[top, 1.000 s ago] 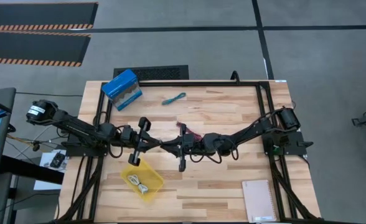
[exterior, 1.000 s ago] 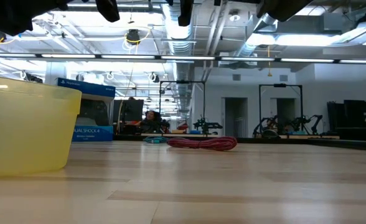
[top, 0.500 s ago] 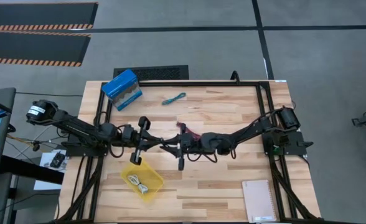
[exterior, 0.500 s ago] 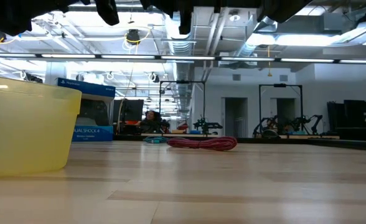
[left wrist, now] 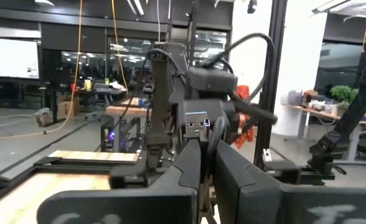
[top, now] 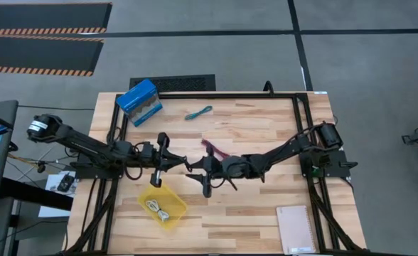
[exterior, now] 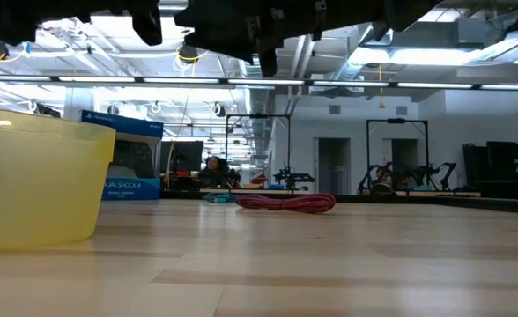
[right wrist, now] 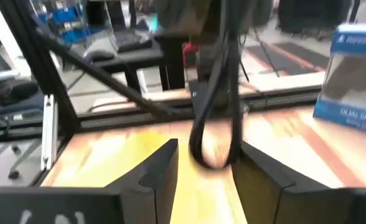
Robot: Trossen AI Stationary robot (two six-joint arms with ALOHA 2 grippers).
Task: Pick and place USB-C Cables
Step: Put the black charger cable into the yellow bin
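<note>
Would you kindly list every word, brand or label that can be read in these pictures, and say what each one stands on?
"UALSHOCK 4": on the blue box, low view; its first letter is hidden behind the yellow tray.
"DUAL SHOCK": blurred, on the same box in the right wrist view.
A white brand word on the box's top band: too blurred to read.
No other text is legible.

— What does my left wrist camera show?
— My left gripper [left wrist: 209, 163], fingers pressed together, pointing at the other dark arm [left wrist: 189, 93] just ahead, above the wooden table [left wrist: 21, 186].
</note>
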